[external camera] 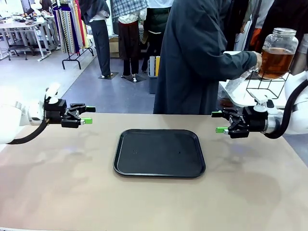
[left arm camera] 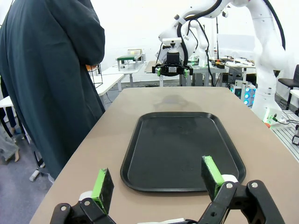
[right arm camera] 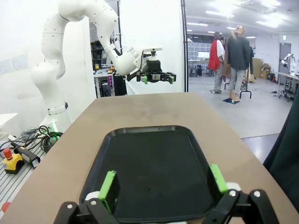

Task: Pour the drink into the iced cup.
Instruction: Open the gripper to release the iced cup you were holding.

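Front view: drink [external camera: 276, 61] jar upright, lid up, beyond table; left tool [external camera: 87, 115], right tool [external camera: 219, 121] both spread.

Front camera facing person; wrist cameras opposed, sharing the tray [external camera: 159, 152].

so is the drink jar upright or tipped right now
Upright. The glass jar stands level on a black wire stand, metal lid on top, the amber drink lying flat inside. The person's hand touches it.
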Robot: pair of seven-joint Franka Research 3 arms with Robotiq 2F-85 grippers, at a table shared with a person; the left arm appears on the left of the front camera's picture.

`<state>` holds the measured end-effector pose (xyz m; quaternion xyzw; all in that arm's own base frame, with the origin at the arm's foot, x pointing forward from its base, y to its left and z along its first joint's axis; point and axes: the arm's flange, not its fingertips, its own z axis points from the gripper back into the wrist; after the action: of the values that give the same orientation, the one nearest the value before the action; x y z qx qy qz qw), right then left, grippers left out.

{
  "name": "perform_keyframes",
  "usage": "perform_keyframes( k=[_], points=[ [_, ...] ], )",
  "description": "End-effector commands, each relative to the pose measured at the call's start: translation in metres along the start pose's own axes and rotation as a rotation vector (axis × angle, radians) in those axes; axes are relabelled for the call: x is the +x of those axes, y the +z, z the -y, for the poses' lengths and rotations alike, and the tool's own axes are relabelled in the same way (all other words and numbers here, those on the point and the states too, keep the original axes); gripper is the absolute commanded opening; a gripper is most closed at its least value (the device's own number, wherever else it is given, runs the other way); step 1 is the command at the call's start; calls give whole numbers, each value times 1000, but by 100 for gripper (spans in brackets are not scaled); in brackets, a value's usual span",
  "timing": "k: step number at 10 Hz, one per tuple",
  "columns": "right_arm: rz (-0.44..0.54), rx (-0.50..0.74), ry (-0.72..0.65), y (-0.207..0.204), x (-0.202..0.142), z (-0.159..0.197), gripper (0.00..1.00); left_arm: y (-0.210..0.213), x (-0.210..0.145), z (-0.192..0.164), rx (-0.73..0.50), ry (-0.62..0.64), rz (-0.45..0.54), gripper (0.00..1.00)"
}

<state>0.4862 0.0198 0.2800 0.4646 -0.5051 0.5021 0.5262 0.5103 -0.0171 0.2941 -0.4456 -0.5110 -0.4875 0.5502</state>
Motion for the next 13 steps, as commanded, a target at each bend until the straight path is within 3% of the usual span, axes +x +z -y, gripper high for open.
perform_keyframes(
  k=[1, 13],
  points=[
    [2, 3, 6, -2, 3, 0, 100, -1, 2, 0, -1, 5, 6, 100],
    [2, 3, 6, -2, 3, 0, 100, -1, 2, 0, -1, 5, 6, 100]
  ],
)
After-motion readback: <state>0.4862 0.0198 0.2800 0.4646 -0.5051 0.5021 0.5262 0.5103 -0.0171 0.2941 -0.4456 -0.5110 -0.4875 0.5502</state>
